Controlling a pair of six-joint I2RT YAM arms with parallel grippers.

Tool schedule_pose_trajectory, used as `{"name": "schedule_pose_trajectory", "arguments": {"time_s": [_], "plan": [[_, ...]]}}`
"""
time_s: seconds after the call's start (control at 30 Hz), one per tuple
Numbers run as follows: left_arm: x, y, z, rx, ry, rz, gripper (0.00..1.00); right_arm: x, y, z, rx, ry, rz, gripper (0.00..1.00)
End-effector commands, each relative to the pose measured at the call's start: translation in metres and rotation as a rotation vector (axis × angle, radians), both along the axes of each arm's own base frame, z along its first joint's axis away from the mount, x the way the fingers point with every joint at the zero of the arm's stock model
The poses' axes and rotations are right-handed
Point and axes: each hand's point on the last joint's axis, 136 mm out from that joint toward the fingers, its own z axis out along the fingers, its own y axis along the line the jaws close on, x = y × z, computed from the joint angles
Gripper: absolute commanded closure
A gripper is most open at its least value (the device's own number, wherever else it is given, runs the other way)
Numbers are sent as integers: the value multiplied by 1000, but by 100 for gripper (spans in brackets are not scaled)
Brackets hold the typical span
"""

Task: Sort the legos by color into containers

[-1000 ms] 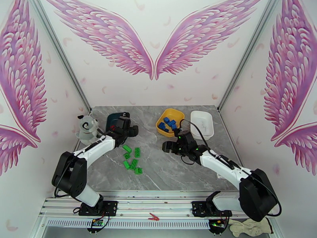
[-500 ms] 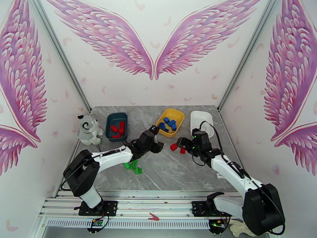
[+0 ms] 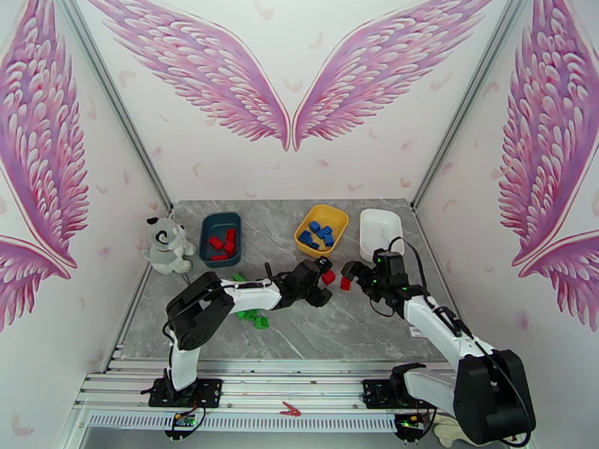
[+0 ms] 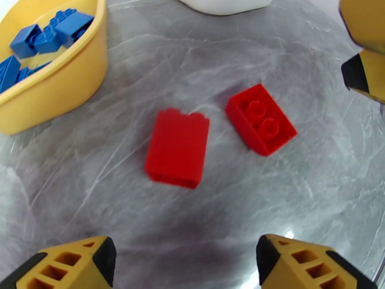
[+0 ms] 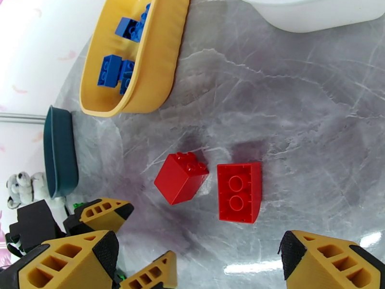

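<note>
Two red legos lie side by side on the grey table, the left red lego [image 3: 328, 277] [image 4: 177, 148] [image 5: 181, 177] on its side and the right red lego [image 3: 345, 283] [image 4: 260, 120] [image 5: 239, 191] studs down. My left gripper [image 3: 322, 282] [image 4: 185, 261] stands open just left of them. Just right of them, my right gripper [image 3: 354, 277] [image 5: 199, 258] is open too. The teal tray [image 3: 209, 235] [image 5: 60, 155] holds red legos. Blue legos [image 3: 320, 231] fill the yellow tray [image 3: 341, 218] [image 4: 57, 87] [image 5: 159, 59]. The white tray [image 3: 380, 232] [image 5: 313, 13] looks bare.
Several green legos [image 3: 254, 318] lie under the left arm, one more green lego [image 3: 238, 278] behind it. A grey-white plush dog [image 3: 166, 245] sits at the table's left edge. The two grippers face each other closely over the red pair.
My left arm swung from the teal tray across to the table's middle. My right gripper drew back to the right, and the two red legos came into view on the table.
</note>
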Motion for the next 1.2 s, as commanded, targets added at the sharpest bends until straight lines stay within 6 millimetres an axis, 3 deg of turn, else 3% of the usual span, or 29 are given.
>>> {"name": "schedule_pose_trajectory", "arguments": {"time_s": [0.0,0.03,0.07,0.4,0.67,0.87,1.17], "plan": [[11,-7,-6,36,-14,-2,20,0,0,5,43,-19,-10,5],[12,-5,-14,57,-11,7,21,0,-1,5,47,-21,-13,5],[20,-12,-7,47,-30,19,22,-1,-2,5,49,-21,-15,5],[43,-33,-25,79,-34,35,36,-1,-5,8,62,-31,-27,5],[44,-39,-26,57,-24,34,50,-3,-6,7,67,-28,-31,5],[40,-38,-17,16,-30,31,67,-3,-6,8,66,-35,-31,5],[34,-30,4,-22,-48,37,73,-3,-6,14,66,-60,-27,7]]}}
